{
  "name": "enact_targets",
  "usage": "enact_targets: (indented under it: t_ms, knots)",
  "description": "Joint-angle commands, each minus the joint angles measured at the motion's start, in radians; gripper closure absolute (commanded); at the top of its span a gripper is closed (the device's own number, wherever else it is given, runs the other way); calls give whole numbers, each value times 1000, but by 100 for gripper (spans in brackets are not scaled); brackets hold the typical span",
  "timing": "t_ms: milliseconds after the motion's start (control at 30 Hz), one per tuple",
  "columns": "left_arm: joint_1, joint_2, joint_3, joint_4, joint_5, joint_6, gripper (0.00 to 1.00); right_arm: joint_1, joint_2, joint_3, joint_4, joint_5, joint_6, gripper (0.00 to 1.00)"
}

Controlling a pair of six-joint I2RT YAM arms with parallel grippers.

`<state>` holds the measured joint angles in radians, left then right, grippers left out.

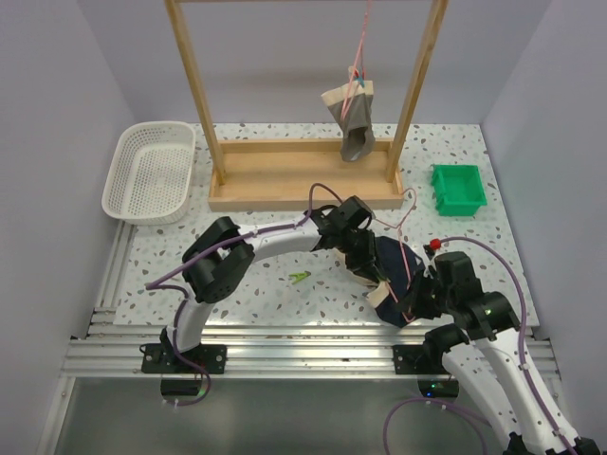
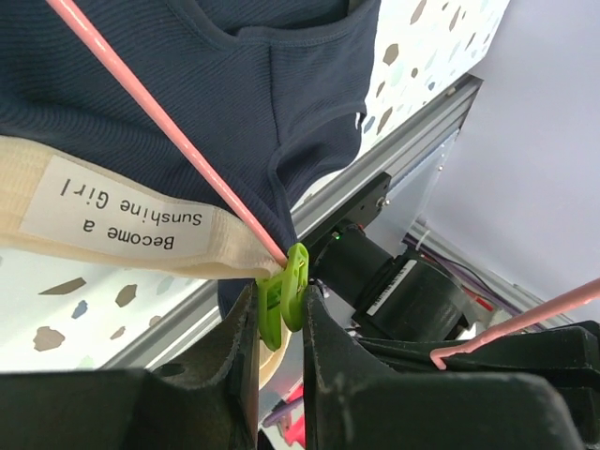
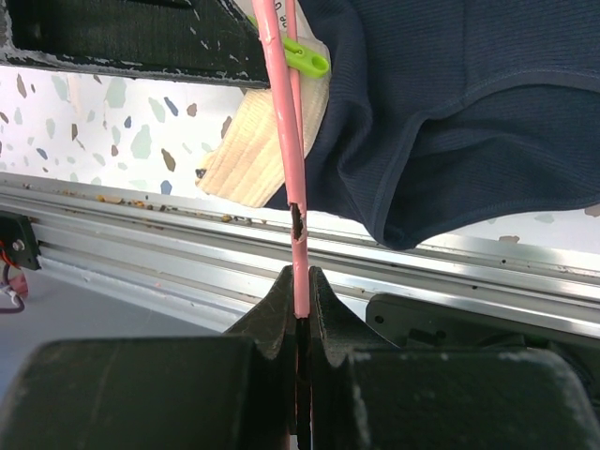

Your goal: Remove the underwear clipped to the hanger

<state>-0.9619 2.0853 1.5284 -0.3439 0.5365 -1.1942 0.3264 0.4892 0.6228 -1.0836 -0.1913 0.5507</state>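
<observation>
The dark navy underwear [image 1: 391,268] with a tan waistband [image 2: 122,220] hangs from a pink hanger [image 1: 410,270] low over the table's front edge. A green clip [image 2: 284,292] pins the waistband to the hanger wire [image 2: 169,131]. My left gripper [image 2: 279,309] is shut on that green clip. My right gripper [image 3: 300,281] is shut on the pink hanger wire [image 3: 286,150], with the navy underwear [image 3: 450,103] and the clip [image 3: 302,58] above it. The grey underwear [image 1: 353,116] with a beige waistband hangs on a second pink hanger [image 1: 361,52] from the wooden rack.
A wooden rack [image 1: 303,175] stands at the back. A white basket [image 1: 152,172] sits at the back left and a green bin [image 1: 459,188] at the right. A loose green clip [image 1: 300,277] lies on the table. Metal rails [image 1: 285,346] run along the front edge.
</observation>
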Motion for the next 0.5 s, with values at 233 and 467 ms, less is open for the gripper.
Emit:
enact_targets:
  t_ms: [233, 467]
  knots:
    - [43, -146, 27, -87, -35, 162, 100, -4, 25, 31, 2, 73, 43, 100]
    - [120, -298, -145, -136, -124, 318, 100, -4, 26, 37, -2, 90, 54, 100]
